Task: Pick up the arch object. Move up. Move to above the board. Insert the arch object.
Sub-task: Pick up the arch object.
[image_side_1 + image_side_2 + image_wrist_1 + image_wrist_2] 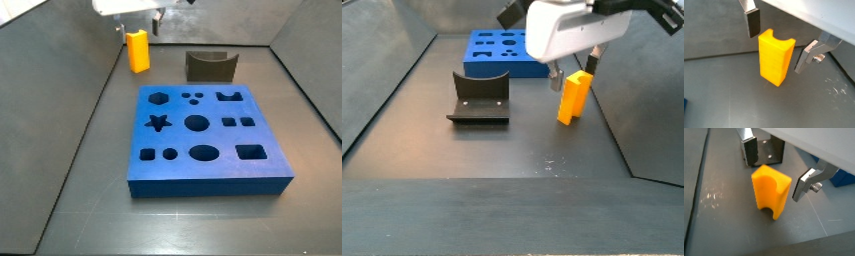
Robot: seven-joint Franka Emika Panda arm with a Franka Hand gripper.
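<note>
The arch object (pixel 775 57) is a yellow-orange upright block with a curved notch in its top. It stands on the dark floor and shows in both wrist views (pixel 771 192) and both side views (pixel 138 51) (pixel 576 97). My gripper (pixel 777 40) is open and sits just above the block, one finger (pixel 753 22) on each side of its top, not touching it. The gripper also shows in the wrist view (pixel 776 170) and both side views (pixel 142 28) (pixel 572 66). The blue board (pixel 261 172) with dark cut-outs lies apart from the block, also in a side view (pixel 481 66).
The dark L-shaped fixture (pixel 210 67) stands beside the block, also in a side view (pixel 478 100) and a wrist view (pixel 769 150). Grey walls enclose the floor; the block stands close to one wall (pixel 643 110).
</note>
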